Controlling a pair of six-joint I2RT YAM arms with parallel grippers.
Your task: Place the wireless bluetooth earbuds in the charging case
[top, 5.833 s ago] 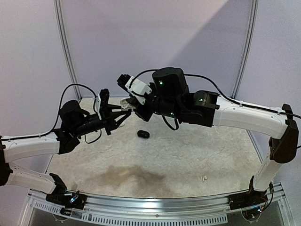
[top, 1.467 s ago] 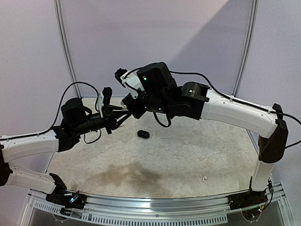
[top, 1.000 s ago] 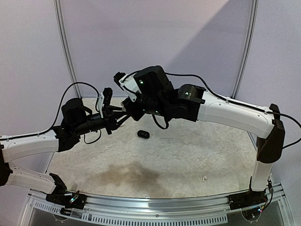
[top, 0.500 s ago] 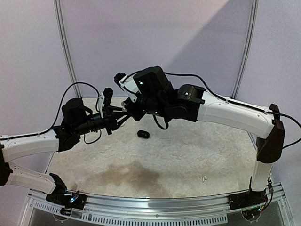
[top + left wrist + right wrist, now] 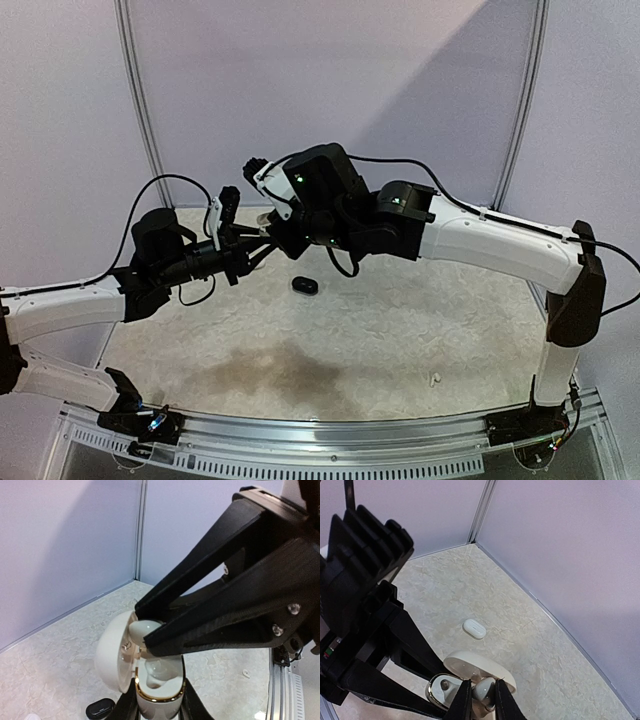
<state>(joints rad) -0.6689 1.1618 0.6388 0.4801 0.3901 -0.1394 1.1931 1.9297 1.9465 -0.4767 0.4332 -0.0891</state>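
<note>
My left gripper (image 5: 157, 706) is shut on a white charging case (image 5: 156, 692) with a gold rim, holding it upright above the table with its lid (image 5: 111, 652) open. My right gripper (image 5: 483, 698) is shut on a white earbud (image 5: 485, 689), which sits at the case's mouth beside the open lid (image 5: 475, 662). In the left wrist view the earbud (image 5: 144, 628) shows just above an empty socket, pinched by the black right fingers (image 5: 215, 625). In the top view both grippers (image 5: 268, 240) meet at the back left of the table.
A closed black case (image 5: 305, 285) lies on the table below the grippers. A closed white case (image 5: 474, 628) lies farther back. A loose white earbud (image 5: 434, 379) lies near the front right. Purple walls close the back and sides.
Over the last seconds my right arm has swung left and brought the earbud onto the held case. In the last half second almost nothing has moved.
</note>
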